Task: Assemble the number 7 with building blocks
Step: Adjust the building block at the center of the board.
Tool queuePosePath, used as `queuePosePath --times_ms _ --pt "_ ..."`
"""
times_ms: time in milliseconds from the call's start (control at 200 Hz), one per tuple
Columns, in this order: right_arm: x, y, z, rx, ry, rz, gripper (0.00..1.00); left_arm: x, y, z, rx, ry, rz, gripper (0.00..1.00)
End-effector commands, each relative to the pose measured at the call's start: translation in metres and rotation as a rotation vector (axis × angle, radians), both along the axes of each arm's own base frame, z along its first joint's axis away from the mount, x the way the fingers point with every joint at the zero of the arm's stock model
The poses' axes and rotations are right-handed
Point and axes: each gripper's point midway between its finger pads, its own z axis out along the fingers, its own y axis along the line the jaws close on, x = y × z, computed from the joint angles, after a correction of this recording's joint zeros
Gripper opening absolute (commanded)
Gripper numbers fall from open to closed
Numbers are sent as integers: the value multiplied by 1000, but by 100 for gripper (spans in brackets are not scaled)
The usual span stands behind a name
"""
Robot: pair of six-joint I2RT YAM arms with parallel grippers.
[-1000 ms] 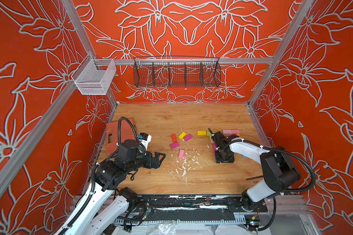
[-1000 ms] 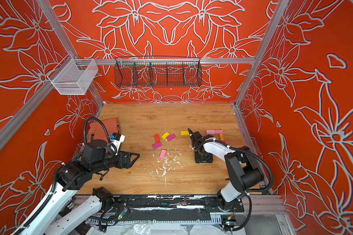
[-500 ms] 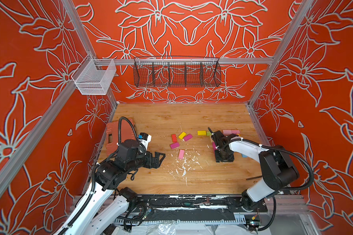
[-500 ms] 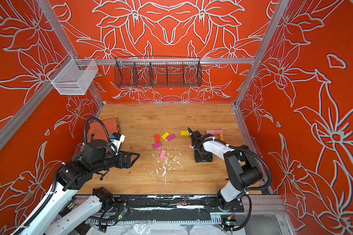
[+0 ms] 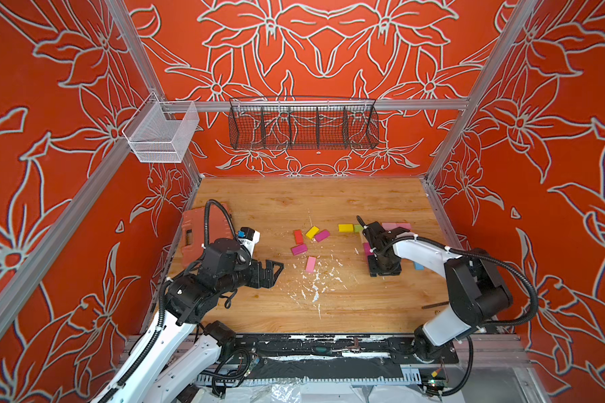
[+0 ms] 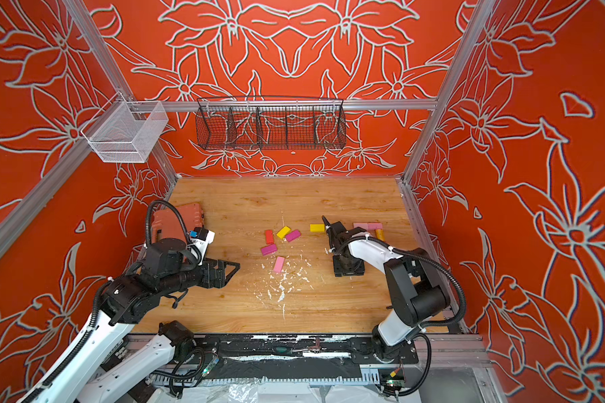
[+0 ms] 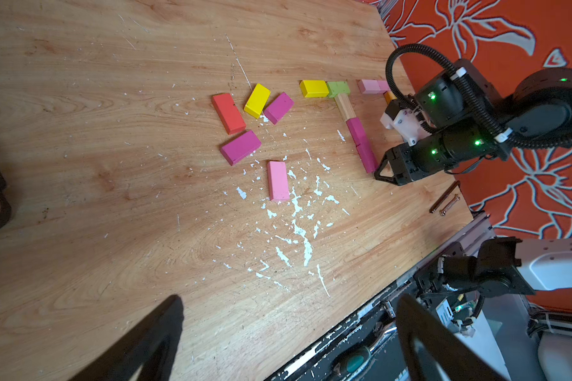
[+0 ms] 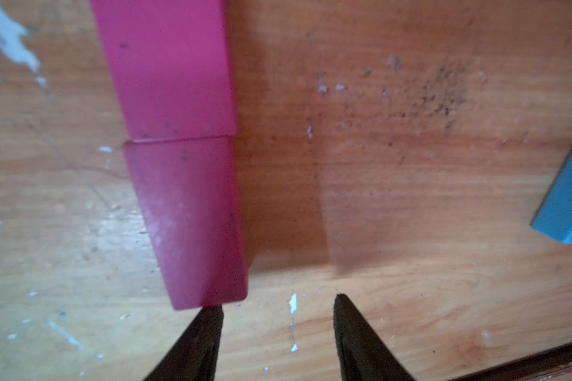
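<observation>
My two top views sit side by side, high above the near edge, looking steeply down; both take in the whole wooden table [image 5: 329,199]. My left wrist camera looks slantwise across that table from farther back, catching the building blocks [image 7: 241,146] and the right arm [image 7: 459,145]. My right wrist camera hangs very close above two magenta blocks [image 8: 175,82], which the left wrist view shares.
</observation>
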Motion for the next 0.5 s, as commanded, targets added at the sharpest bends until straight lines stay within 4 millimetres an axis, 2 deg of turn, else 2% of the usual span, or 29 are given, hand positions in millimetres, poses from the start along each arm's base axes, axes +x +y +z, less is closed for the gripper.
queuePosePath --times_ms 0,100,230,390,495 --pt "13 4 36 61 -63 33 57 2 2 -4 8 5 9 97" --pt "35 3 55 86 -118 39 57 2 1 -5 9 8 8 97" --pt "68 1 65 109 -155 50 56 2 1 -5 9 7 3 97" --pt "104 -2 56 139 -172 71 47 2 1 -5 14 2 2 97" --pt "116 -7 46 134 -152 78 44 2 1 -5 12 4 2 98"
